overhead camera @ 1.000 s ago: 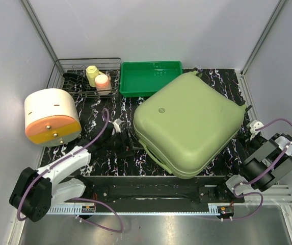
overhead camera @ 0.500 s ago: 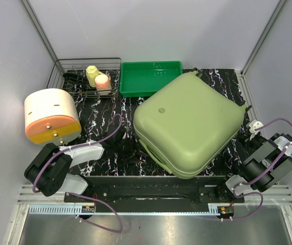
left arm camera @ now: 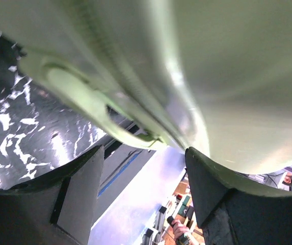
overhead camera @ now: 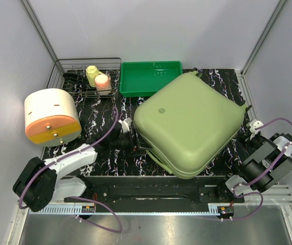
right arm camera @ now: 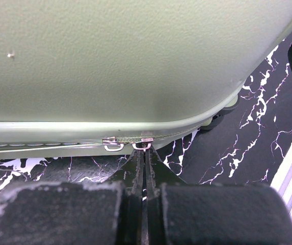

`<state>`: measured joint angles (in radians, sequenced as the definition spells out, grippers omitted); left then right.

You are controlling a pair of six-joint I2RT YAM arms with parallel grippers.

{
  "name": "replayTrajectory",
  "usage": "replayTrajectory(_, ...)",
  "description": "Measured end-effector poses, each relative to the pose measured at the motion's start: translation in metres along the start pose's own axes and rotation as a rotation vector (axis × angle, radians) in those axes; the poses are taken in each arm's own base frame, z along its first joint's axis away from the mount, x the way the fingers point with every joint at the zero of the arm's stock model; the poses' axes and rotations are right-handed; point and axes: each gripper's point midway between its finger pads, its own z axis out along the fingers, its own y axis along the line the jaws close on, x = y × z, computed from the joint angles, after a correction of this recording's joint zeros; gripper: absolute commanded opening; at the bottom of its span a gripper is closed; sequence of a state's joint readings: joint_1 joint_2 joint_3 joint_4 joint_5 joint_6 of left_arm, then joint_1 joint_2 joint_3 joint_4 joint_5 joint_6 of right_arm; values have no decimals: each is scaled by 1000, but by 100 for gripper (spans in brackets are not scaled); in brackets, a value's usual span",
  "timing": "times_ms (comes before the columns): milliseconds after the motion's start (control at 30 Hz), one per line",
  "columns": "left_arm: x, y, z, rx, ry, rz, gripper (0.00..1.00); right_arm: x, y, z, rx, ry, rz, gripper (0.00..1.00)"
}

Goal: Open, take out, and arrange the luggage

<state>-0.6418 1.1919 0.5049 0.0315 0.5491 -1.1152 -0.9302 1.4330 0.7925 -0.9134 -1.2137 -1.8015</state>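
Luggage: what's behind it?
A green tray. The luggage covers its near right corner, so anything there is hidden.

Enclosure: pale grey back wall point(overhead camera: 151, 28), left wall point(overhead camera: 8, 61) and right wall point(overhead camera: 288, 61), all plain and matte. Two aluminium struts point(overhead camera: 40, 30) run up the rear corners (each leans outward in the top view).

Desk point(overhead camera: 92, 109): black top with white marble veining, glossy enough to catch highlights. A slotted aluminium rail point(overhead camera: 151, 209) runs along the near edge. Below it lies a brushed metal sheet point(overhead camera: 161, 229) showing a soft glare.

Light: even, diffuse, no hard shadows. Left wrist view shows a blurred, bright room beyond the desk edge; details not legible.
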Motion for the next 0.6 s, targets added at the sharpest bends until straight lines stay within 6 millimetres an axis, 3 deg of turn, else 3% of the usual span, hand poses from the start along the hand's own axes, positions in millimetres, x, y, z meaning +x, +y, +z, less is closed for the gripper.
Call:
replayTrajectory(200, -10, -25, 2, 60, -36, 25, 72, 0, 0, 0, 0, 0, 3, 0)
replayTrajectory(433, -11, -21, 16, 51, -9, -43, 67, 1, -2, -1, 5, 9, -9, 0)
replayTrajectory(600, -10, -22, 14, 63, -10, -28, 68, 1, -2, -2, 8, 20, -15, 0)
